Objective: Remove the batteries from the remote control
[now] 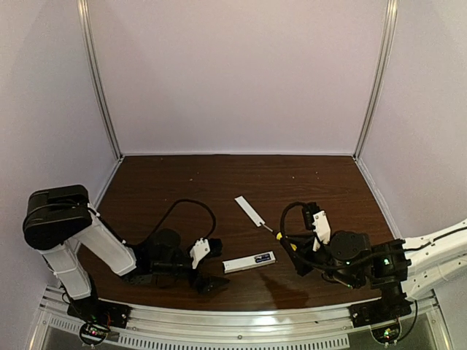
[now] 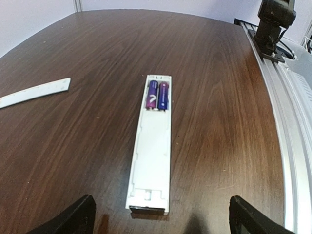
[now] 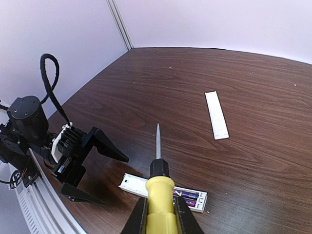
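Right end effector (image 3: 161, 214) clamps the screwdriver (image 3: 160, 192), left end effector (image 2: 163, 217) gapes; unheld remote control (image 2: 151, 161) may skid under prying.

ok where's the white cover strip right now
In the top view the cover strip lies flat near the middle, just beyond the remote control and apart from it, left of the screwdriver tip.

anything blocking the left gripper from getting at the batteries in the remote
Nothing visible. The left gripper stands open at the near end of the remote control; the batteries lie uncovered in its far end. The cover strip lies apart, off to one side.
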Robot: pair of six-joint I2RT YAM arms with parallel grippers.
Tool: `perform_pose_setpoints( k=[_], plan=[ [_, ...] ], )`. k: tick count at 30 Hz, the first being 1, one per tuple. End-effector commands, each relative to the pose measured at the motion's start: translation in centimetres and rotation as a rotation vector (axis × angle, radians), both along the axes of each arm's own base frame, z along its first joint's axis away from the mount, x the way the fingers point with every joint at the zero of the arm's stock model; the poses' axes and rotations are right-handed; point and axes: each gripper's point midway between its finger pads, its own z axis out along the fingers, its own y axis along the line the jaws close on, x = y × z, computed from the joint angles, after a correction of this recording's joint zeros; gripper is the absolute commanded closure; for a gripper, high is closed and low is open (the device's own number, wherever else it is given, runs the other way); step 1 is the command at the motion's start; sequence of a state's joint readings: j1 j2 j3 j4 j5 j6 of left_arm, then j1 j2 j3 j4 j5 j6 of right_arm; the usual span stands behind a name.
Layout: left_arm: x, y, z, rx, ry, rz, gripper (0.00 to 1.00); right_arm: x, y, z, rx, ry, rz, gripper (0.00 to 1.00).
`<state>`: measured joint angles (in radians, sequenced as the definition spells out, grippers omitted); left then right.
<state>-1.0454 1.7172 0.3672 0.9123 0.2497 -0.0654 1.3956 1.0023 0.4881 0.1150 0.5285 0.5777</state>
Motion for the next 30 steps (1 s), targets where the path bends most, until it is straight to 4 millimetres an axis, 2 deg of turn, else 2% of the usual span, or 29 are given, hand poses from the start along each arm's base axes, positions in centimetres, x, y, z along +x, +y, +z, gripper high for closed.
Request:
perform_pose_setpoints(
  k=[1, 17, 30],
  plan=[
    [0.4, -1.2, 0.2, -0.031, -0.039, -0.028, 0.04, 0.1, -0.4, -0.5, -0.006, 0.006, -0.014, 1.00],
    [1.1, -3.3, -1.5, -0.002, -0.029, -0.060, 0.09, -0.4, 0.2, -1.6, 0.007, 0.035, 0.020, 1.00],
    [1.6, -4.6, -2.4, 0.003, -0.021, -0.080, 0.25, -0.6, 0.2, -2.1, 0.021, 0.059, 0.029, 1.00]
  ],
)
